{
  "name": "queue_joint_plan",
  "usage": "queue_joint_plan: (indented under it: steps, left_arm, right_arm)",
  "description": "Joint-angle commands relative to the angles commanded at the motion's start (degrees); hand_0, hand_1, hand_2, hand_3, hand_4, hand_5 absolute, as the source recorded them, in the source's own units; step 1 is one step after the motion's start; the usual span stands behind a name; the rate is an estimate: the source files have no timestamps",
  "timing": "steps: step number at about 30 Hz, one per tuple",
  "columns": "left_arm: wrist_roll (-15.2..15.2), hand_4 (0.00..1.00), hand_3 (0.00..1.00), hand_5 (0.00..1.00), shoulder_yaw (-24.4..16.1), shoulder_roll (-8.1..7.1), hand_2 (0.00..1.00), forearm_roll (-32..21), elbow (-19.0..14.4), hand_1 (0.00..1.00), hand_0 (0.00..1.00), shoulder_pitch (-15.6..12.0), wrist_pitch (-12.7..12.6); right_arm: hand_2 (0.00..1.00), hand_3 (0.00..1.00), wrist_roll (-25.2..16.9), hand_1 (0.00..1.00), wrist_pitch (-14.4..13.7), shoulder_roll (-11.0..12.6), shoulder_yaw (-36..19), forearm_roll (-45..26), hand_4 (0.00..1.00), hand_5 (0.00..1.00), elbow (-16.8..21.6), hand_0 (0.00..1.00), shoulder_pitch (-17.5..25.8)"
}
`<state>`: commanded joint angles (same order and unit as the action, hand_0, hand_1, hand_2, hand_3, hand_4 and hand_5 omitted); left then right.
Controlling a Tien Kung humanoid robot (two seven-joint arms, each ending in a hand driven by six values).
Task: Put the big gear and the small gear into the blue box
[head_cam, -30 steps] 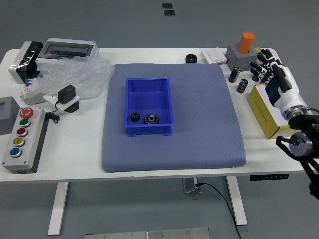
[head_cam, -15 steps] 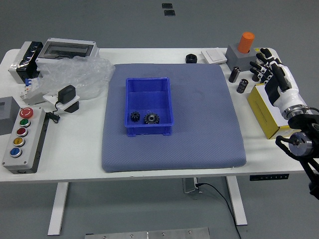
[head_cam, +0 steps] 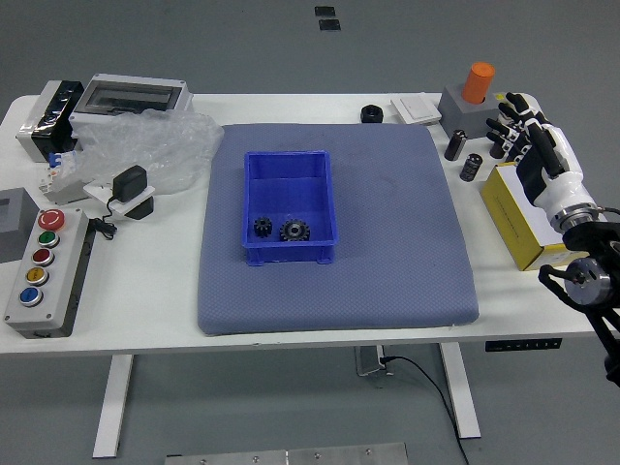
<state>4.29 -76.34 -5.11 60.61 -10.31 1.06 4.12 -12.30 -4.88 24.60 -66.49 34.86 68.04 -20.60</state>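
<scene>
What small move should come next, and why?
Probably just ease the right hand back toward the table's right edge. Both the big gear and the small gear lie in the blue box, and the hand is off to the right with its fingers spread, holding nothing, so no further placing seems needed.

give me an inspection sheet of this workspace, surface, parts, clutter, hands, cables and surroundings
surface: white table, blue-grey mat lying on it
job's things: small gear and big gear apart inside the blue box, near its near wall
clutter: button panel and clear plastic at left, yellow box at right
hands: right hand open over the table's right side, holding nothing; left out of view
cables: black cable below the near edge
surroundings: grey floor; people, nothing seen
</scene>
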Motion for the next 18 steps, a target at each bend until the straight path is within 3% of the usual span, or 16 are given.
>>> queue_joint_plan:
  steps: [18]
  left_arm:
    - [0.8,0.613,0.827,0.002,-1.1,0.35,0.777,1.0,0.0,0.693,0.722,0.6,0.1]
  right_arm:
    - [0.900,0.873,0.6,0.798,0.2,0.2,0.4,0.5,0.818,0.604,0.7,0.855,0.5]
